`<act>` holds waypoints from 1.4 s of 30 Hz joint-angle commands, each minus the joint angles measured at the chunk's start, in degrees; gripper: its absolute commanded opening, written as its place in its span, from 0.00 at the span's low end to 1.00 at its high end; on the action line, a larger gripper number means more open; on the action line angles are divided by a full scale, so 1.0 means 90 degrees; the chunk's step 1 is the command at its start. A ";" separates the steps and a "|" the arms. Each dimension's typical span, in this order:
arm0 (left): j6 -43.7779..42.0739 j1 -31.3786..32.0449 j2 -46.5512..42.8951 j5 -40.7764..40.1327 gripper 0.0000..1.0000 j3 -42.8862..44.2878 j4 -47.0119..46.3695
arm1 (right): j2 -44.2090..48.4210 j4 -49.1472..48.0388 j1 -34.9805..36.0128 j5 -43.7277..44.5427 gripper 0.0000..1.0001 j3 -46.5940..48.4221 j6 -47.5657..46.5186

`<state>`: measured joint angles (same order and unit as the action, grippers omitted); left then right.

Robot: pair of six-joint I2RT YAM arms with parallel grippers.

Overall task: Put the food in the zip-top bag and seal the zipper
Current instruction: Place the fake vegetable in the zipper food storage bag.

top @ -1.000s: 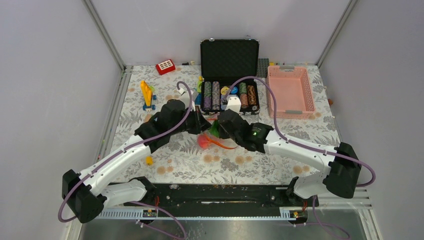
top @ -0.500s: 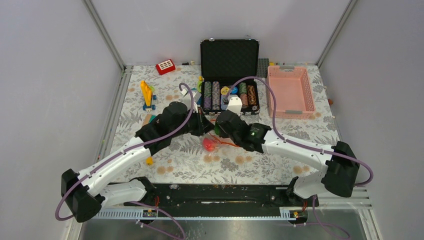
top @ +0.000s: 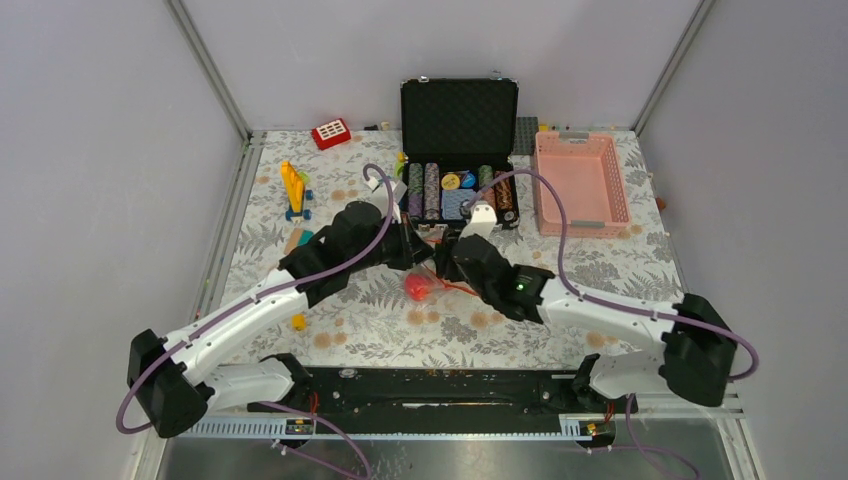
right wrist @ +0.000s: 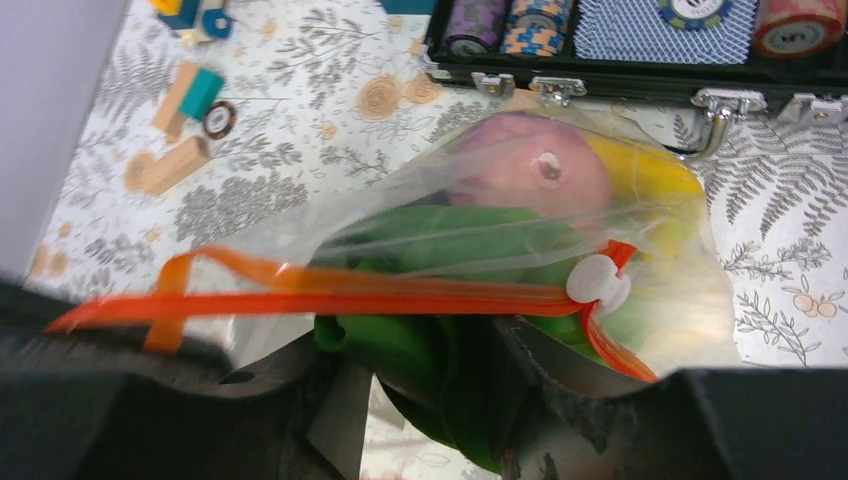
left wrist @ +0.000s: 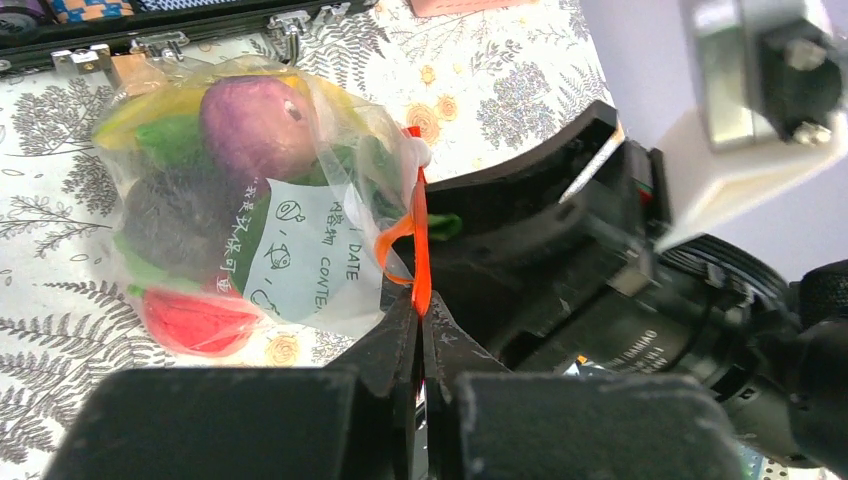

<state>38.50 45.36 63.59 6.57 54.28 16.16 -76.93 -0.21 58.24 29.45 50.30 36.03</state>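
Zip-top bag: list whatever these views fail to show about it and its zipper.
- Left wrist view: zipper lower end pinched inside the left gripper; seal state unclear.
- Right wrist view: zip-top bag underside hidden behind the right gripper; zipper's left end lost in dark blur.
- Top view: both grippers cover most of the bag; only a red fruit shows.

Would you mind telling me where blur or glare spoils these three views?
Top external: evenly lit and sharp throughout. Left wrist: the left gripper is a dark out-of-focus mass, while the print on the zip-top bag reads crisply. Right wrist: the zipper smears at its left end, with pale sheen on the bag.
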 commanded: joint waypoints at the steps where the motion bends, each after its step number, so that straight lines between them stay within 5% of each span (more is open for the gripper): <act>1: 0.0194 0.0077 0.0013 0.0259 0.00 0.0517 -0.0832 | 0.0758 -0.0927 -0.0199 -0.0664 0.52 -0.0654 -0.0957; 7: 0.0215 0.0077 0.0113 0.0150 0.00 0.0497 -0.0810 | 0.1486 -0.0708 -0.0201 -0.1539 0.70 -0.0729 -0.1479; 14: 0.0168 0.0071 -0.0006 -0.0045 0.00 0.0476 -0.0707 | 0.2311 -0.0892 -0.0200 -0.1719 0.73 -0.1121 -0.1806; 21: 0.0141 0.0071 -0.0093 -0.0082 0.00 0.0463 -0.0695 | 0.2588 -0.1293 -0.0201 -0.2128 0.51 -0.1524 -0.2097; 32: -0.0066 0.0072 -0.0136 0.0608 0.00 0.0452 -0.0789 | 0.0633 -0.1663 -0.0200 -0.1593 0.23 -0.0793 -0.1902; 42: -0.0045 0.0086 -0.0369 0.1133 0.00 0.0364 -0.0850 | -0.0752 -0.0734 -0.0201 0.1223 0.13 -0.0299 0.0268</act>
<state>37.08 45.10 64.84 8.99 55.53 16.05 -79.11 -15.29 57.06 24.36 46.06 29.71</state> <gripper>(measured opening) 0.009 0.161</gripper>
